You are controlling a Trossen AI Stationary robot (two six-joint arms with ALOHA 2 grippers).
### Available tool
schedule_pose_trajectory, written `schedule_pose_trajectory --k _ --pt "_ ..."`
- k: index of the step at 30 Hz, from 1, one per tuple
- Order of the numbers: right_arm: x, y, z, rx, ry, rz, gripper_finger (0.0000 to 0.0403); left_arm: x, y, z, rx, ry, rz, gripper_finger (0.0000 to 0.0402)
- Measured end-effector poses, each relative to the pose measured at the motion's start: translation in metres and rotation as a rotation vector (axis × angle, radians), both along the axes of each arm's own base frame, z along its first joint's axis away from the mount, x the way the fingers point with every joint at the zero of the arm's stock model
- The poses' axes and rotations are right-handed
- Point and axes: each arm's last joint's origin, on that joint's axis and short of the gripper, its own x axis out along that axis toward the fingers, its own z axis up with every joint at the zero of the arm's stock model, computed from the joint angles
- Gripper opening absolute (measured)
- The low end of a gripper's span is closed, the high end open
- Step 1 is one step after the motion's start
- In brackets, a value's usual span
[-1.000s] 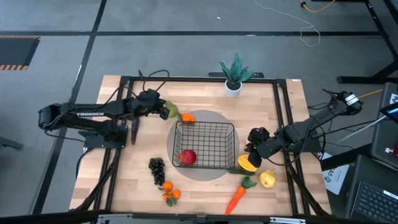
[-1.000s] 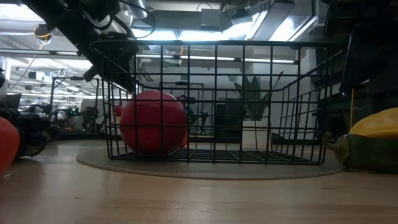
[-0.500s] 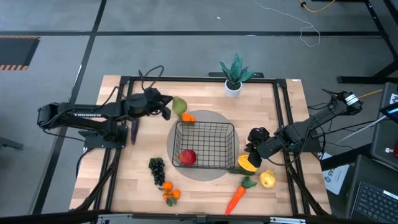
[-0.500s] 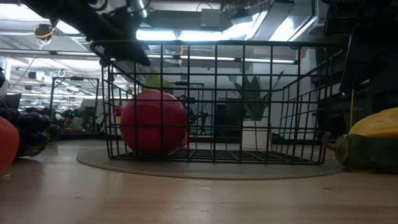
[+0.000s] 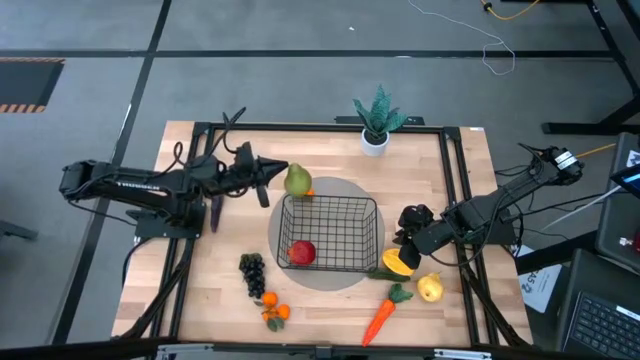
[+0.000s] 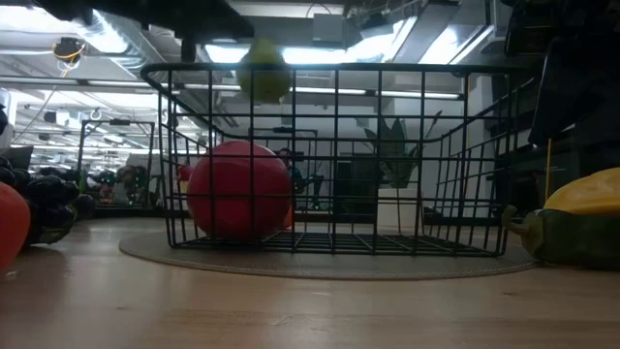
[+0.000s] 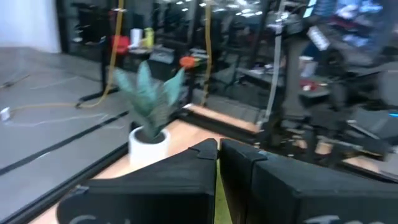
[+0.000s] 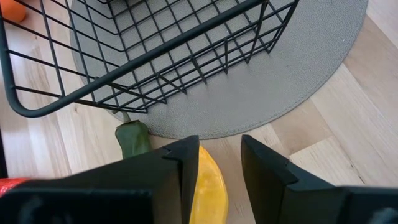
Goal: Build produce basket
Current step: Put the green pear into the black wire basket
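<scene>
The black wire basket [image 5: 330,199] stands on a grey round mat with a red apple [image 5: 302,252] lying in it. My left gripper [image 5: 280,172] is shut on a green pear [image 5: 297,181], which hangs over the mat just beyond the basket's far left corner. In the low view the pear [image 6: 263,73] shows at the height of the basket's rim. My right gripper [image 8: 221,146] is open at the basket's near right corner. Its fingers point down over a yellow-orange squash [image 8: 211,186] that lies on the table. My left gripper pinches a thin part at the pear's narrow top between its two shut fingers; only a yellow-green sliver [image 7: 216,186] shows between them. The fingers come in level from the table's left. The pear hangs upright, clear of the table. My right gripper has its fingers above the squash, clear of it.
An orange [image 5: 305,190] lies on the mat by the pear. Black grapes [image 5: 252,272], small oranges [image 5: 274,313], a carrot [image 5: 380,318] and a yellow pear [image 5: 430,288] lie along the near side. A potted plant [image 5: 377,120] stands at the far edge.
My left gripper has risen and gone toward the table's right, toward the basket, tipping up from a downward slant to level. The green pear has come up with it, from beside the orange on the table to rim height, clear of the table.
</scene>
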Motion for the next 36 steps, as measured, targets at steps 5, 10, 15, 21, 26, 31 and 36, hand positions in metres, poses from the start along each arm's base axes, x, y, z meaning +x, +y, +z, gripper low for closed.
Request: schedule_pose_trajectory --k 5,10,15,21,26,31,36 --pt "0.0 0.0 0.0 -0.001 0.0 0.001 0.011 0.001 -0.009 0.003 0.014 -0.026 -0.055 0.0" --pt "0.0 0.0 0.0 -0.001 0.0 0.001 0.011 0.004 -0.016 0.001 0.013 -0.027 -0.091 0.0" --pt "0.0 0.0 0.0 0.0 0.0 0.0 0.011 0.01 -0.024 0.002 0.017 -0.066 -0.128 0.0" --pt "0.0 0.0 0.0 0.001 0.0 0.0 0.011 0.019 -0.033 -0.004 0.035 -0.064 -0.161 0.0" --pt "0.0 0.0 0.0 0.001 0.001 -0.001 0.011 0.026 -0.038 -0.007 0.035 -0.092 -0.183 0.0" --pt "0.0 0.0 0.0 0.001 0.001 -0.001 0.011 0.033 -0.043 -0.007 0.052 -0.149 -0.284 0.0" --pt "0.0 0.0 0.0 0.01 0.006 0.006 0.011 0.04 -0.044 -0.011 0.055 -0.171 -0.312 0.0"
